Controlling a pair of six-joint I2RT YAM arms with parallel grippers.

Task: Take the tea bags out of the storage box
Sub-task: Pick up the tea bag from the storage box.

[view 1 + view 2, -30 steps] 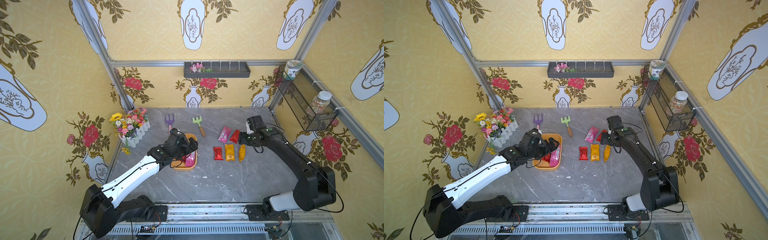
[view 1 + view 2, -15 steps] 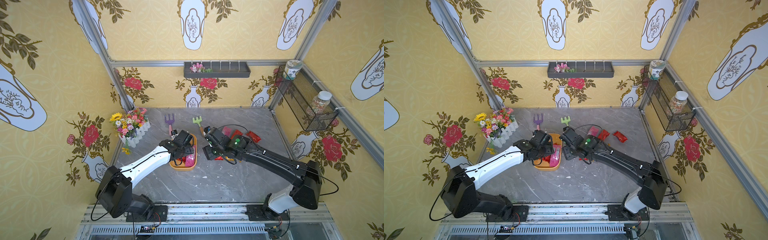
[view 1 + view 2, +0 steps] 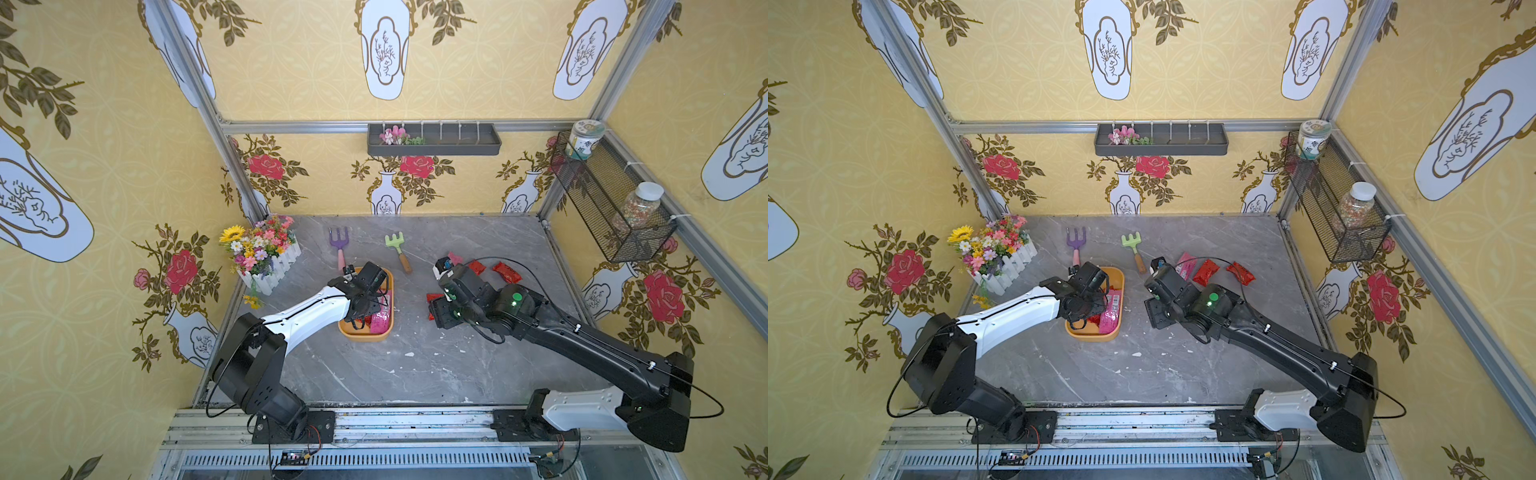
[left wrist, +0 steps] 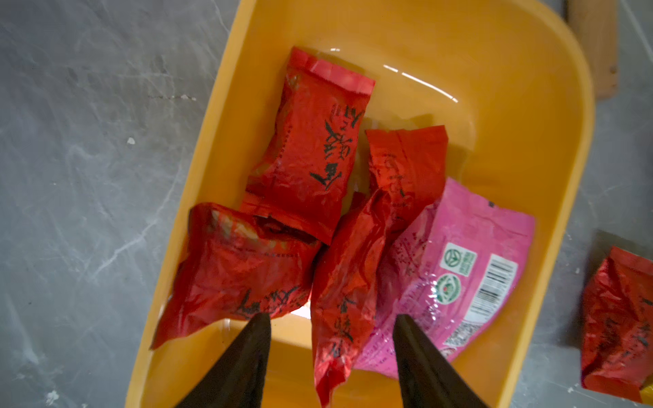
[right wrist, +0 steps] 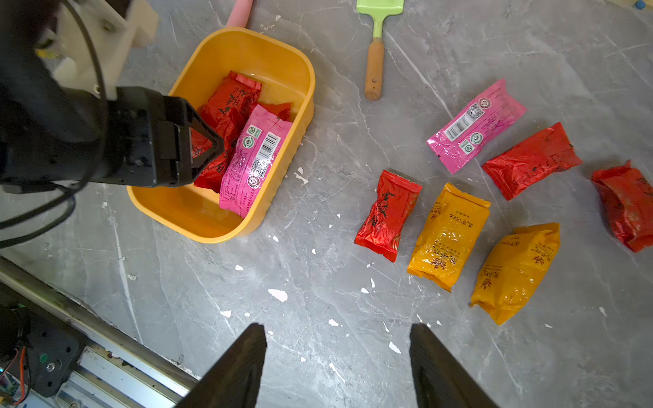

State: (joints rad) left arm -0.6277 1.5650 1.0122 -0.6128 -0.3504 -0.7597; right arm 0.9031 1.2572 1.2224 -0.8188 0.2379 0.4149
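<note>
6 tea bags out, more waiting in the box

6 tea bags (image 5: 387,215) lie loose on the grey table (image 5: 318,275), all well apart from the storage box (image 5: 198,215): 3 red, 2 golden-orange side by side, and 1 long pink one with a white label.

The yellow-orange box sits left of the table's middle, under the left arm's wrist in both top views. Inside it a 2nd pink sachet (image 4: 459,268) lies along one wall. Beside it are several overlapping red ones; at least 3 show, and the exact count cannot be told.

The left gripper (image 4: 328,319) is down in the box, its fingers parted on either side of the end of a crumpled red sachet (image 4: 344,282). A strip of yellow floor shows between 1 finger and the foil, so nothing is pinched. The other fingertip lies over the pink sachet's edge.

The right gripper (image 5: 337,326) hangs over the table near the laid-out bags, fingers spread and holding nothing.

Beyond the box lie a purple rake (image 3: 340,243) and a green rake (image 3: 397,247). A flower planter (image 3: 266,253) stands at the table's far left corner.
</note>
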